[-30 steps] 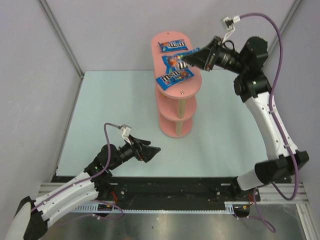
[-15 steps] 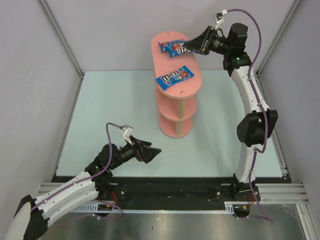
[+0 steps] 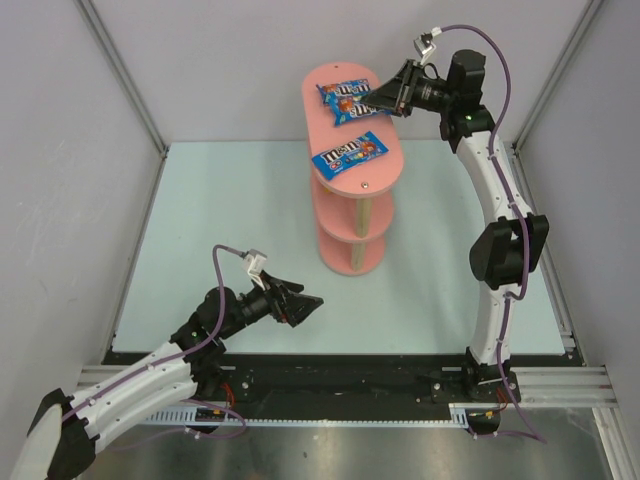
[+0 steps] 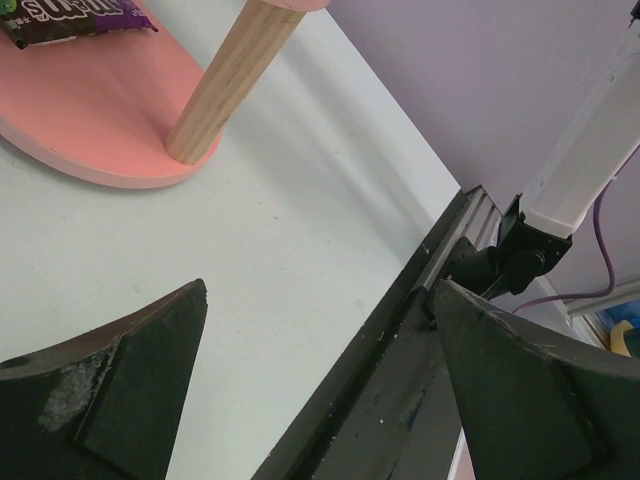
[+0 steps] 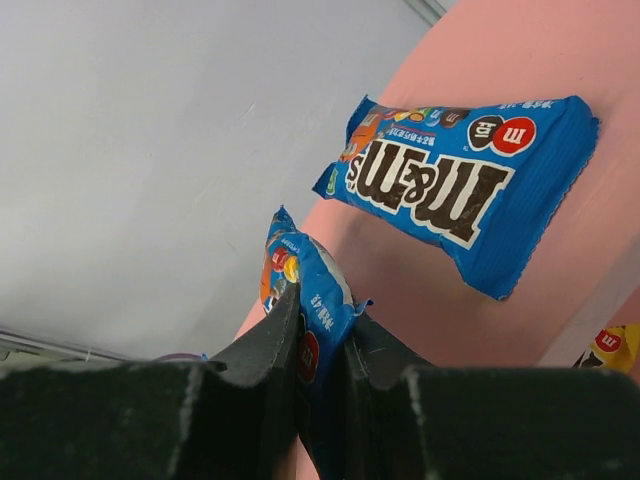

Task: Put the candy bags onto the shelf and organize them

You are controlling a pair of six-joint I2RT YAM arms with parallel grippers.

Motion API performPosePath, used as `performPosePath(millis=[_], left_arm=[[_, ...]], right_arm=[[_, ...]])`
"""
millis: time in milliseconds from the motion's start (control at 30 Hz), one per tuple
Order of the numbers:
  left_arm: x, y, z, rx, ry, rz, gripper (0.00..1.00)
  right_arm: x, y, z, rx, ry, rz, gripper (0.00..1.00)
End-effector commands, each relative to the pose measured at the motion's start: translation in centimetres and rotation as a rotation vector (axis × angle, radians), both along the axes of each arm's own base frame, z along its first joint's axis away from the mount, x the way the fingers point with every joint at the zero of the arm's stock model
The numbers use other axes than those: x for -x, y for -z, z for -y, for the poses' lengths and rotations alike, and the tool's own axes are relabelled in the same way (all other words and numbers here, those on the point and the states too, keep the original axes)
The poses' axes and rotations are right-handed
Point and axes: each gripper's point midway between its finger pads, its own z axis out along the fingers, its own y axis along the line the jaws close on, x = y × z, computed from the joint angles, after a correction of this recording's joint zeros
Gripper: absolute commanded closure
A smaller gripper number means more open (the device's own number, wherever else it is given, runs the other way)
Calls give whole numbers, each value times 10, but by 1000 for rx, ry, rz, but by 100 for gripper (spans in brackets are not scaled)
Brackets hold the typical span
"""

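Three blue candy bags on the top board of the pink shelf, each printed "m&m's" in dark, white-edged lettering. Two lie flat. The third is pinched edgewise between the closed fingers of the right gripper, over the board's far half. Purple bag on the bottom board, near a wooden post. Yellow bag on a lower tier. Pale blue table, lilac-grey walls. Left gripper spread wide and empty, low over open table near the black front rail.
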Motion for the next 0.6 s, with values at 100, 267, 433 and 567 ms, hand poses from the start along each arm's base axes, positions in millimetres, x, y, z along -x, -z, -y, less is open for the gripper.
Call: performPosePath(millis=[100, 267, 433, 567], left_arm=[[-1, -19, 2, 45, 9, 41, 0], [-1, -19, 2, 47, 7, 39, 0], [-1, -18, 1, 48, 3, 38, 0], [-1, -16, 0, 49, 1, 34, 0]], right_arm=[[18, -14, -7, 12, -23, 53, 100], [19, -11, -13, 36, 12, 61, 100], [18, -5, -15, 58, 42, 53, 100], [18, -5, -13, 63, 53, 58, 95]])
